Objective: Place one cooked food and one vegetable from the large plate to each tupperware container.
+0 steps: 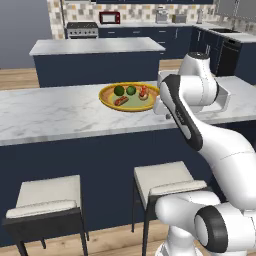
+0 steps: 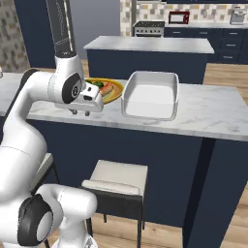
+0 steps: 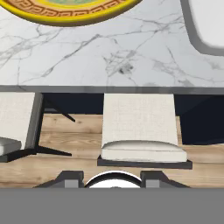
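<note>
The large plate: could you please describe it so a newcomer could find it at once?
On the long marble counter above the two stools, the large plate sits left of a white tupperware container. It is round, yellow-rimmed and carries food, unlike the empty rectangular tray.

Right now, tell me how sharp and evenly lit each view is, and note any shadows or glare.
Left base view: flat, even light, no glare on the counter; the food on the large plate is small and soft-edged. Right base view: same flat light, faint shading inside the tupperware container. Hand view: crisp marble veins, a dark shadow band under the counter edge, above the stool.
</note>
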Tool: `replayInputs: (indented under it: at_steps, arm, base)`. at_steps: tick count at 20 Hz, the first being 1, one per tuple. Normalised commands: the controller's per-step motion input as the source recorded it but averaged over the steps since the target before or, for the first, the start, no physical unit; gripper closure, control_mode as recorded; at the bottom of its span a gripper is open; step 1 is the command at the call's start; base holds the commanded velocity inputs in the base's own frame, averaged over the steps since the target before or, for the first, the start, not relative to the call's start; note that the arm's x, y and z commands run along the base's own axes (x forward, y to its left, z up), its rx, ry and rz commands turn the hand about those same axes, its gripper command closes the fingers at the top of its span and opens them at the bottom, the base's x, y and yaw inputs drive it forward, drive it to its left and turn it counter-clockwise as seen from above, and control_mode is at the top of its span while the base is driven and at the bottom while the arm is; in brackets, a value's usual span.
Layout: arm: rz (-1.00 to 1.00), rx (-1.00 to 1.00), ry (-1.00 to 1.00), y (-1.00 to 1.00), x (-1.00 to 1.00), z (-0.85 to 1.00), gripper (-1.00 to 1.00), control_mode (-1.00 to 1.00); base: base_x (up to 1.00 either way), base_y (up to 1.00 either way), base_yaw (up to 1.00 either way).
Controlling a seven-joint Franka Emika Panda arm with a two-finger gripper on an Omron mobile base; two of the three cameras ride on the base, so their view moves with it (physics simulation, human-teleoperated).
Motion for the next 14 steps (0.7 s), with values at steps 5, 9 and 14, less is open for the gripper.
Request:
replayInputs:
  at_steps: [5,9,14]
  arm:
    - [0.00,0.00,0.00,0.00,0.00,0.00,-1.00,1.00]
    - [0.00,0.00,0.00,0.00,0.00,0.00,-1.00,1.00]
    - [0.00,0.00,0.00,0.00,0.00,0.00,-1.00,1.00]
  base:
    - [0.03,0.00,0.00]
    - [0.13,0.00,0.00]
    - [0.38,0.10,0.00]
